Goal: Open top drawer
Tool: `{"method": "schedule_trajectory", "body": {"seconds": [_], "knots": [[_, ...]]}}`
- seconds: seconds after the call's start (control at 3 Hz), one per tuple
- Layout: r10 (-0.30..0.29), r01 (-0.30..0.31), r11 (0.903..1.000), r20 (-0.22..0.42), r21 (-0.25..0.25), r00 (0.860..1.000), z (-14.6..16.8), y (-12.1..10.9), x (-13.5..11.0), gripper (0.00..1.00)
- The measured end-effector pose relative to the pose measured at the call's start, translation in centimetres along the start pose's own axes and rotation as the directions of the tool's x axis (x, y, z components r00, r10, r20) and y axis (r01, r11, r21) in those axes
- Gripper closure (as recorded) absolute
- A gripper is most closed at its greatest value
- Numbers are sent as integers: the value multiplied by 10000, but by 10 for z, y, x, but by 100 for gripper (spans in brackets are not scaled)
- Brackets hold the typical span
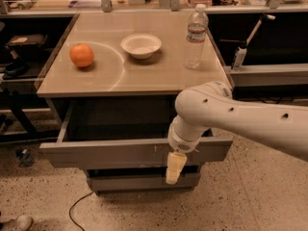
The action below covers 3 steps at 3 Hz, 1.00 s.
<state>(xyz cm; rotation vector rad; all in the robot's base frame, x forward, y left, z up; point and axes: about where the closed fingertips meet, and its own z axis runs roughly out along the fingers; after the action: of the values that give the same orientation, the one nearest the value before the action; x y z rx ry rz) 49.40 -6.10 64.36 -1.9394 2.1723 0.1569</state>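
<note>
Camera view: grey top drawer (106,153) stands wide open, claw (175,168) at its front, grip unclear.

Speckled floor (260,196); dark shelving left (17,78); cluttered bench behind (53,5); black cable on floor (77,205).

— How many on the bench (159,81)?
— One orange (82,55), one bowl (141,45), one bottle (196,37).
— Below?
— One top drawer (106,153), one lower drawer (134,182) showing, one set of jaws at the top drawer's front.
</note>
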Motion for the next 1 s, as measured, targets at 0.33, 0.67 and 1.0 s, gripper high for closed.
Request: {"method": "schedule_trajectory", "body": {"seconds": [0.33,0.67,1.0], "knots": [[-110,97,9975,-188,-695,9998,18,21,4,0],[-117,96,9956,-225,-935,9997,17,28,5,0],[-117,95,9956,-225,-936,9997,14,28,5,0]]}}
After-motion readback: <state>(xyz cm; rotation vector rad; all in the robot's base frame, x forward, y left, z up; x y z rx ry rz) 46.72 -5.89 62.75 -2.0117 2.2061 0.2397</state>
